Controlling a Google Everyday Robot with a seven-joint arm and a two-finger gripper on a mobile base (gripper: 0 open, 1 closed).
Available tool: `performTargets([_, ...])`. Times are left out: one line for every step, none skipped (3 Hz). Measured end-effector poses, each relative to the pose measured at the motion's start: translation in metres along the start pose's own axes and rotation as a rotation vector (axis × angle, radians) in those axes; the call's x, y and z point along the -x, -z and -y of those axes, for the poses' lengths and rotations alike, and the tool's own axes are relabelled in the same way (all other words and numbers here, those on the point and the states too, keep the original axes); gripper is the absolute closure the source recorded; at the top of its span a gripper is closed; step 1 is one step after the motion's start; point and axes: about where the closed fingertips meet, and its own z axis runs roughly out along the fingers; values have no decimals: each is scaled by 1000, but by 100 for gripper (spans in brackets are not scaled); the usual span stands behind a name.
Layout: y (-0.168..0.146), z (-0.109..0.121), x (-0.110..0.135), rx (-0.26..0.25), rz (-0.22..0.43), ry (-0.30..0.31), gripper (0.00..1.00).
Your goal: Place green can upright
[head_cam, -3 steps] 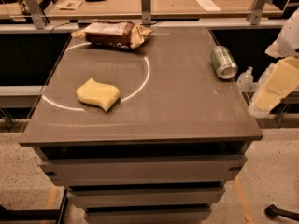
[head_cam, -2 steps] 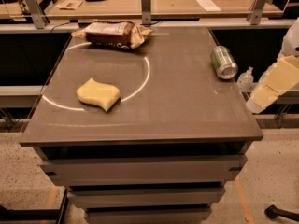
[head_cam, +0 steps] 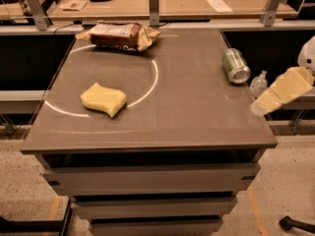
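The green can (head_cam: 235, 65) lies on its side near the right edge of the grey table (head_cam: 197, 122), with its shiny silver end facing the front. My gripper (head_cam: 262, 101) is at the end of a cream-coloured arm that reaches in from the right. It sits at the table's right edge, a short way in front of and to the right of the can, and does not touch it.
A yellow sponge (head_cam: 104, 99) lies at the left of the table, on a white circle line. A brown snack bag (head_cam: 118, 35) lies at the far edge. A small clear shape (head_cam: 258, 82) sits between the can and the gripper. Desks stand behind.
The arm has shifted very slightly at the table's right edge. The can, sponge and bag have not moved.
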Motion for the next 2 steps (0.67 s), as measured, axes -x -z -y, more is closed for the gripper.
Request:
performTargets([-19,14,15,-39,64,-61,0])
performTargets([-34,36,35,-38,75,-118,0])
